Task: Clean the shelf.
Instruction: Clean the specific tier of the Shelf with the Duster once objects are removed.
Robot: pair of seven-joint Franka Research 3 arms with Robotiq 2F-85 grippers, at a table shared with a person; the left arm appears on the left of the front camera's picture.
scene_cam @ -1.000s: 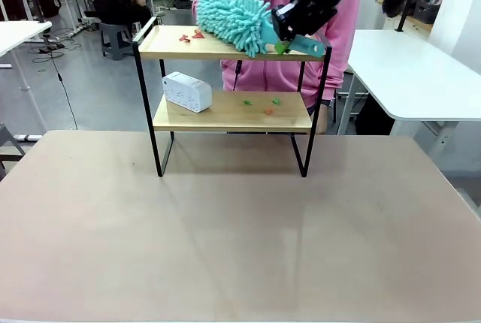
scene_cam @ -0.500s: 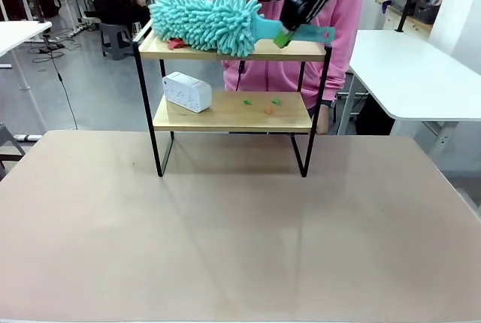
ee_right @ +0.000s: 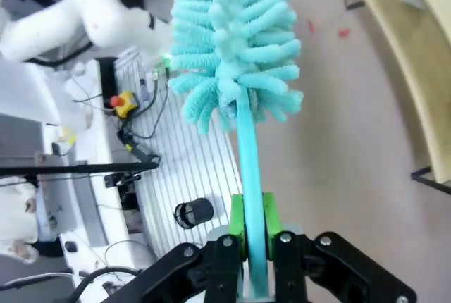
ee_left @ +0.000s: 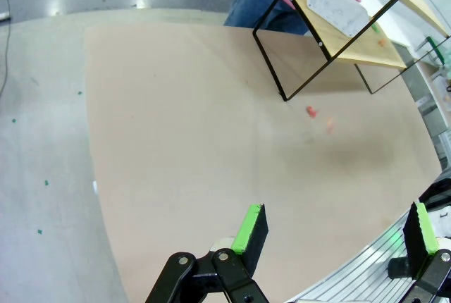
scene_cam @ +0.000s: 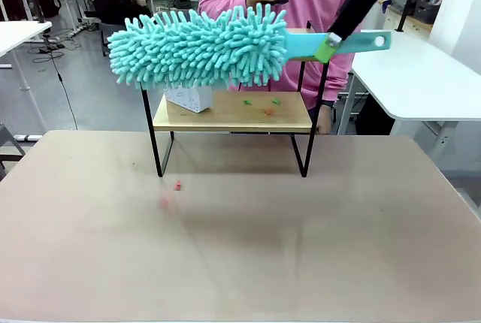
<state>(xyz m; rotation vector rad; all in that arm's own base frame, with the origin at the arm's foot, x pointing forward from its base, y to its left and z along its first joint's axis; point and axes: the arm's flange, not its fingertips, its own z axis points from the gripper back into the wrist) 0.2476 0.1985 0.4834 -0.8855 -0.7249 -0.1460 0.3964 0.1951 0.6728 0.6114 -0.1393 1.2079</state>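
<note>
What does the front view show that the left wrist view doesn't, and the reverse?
Front: the duster, its handle gripped by the right hand, fluffy head raised in front of the shelf. Left wrist: the left hand, open above the table. Both: the shelf, the white box on it, and red scraps on the table before it.

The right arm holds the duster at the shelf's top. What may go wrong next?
1. The duster is wide, and the lower board of the shelf carries a white power strip beside small scraps: a sweep there may push the strip off.
2. Red scraps lie on the table, so sweeping may only spread dirt.
3. The right gripper clamps the thin handle; the head may twist.
</note>
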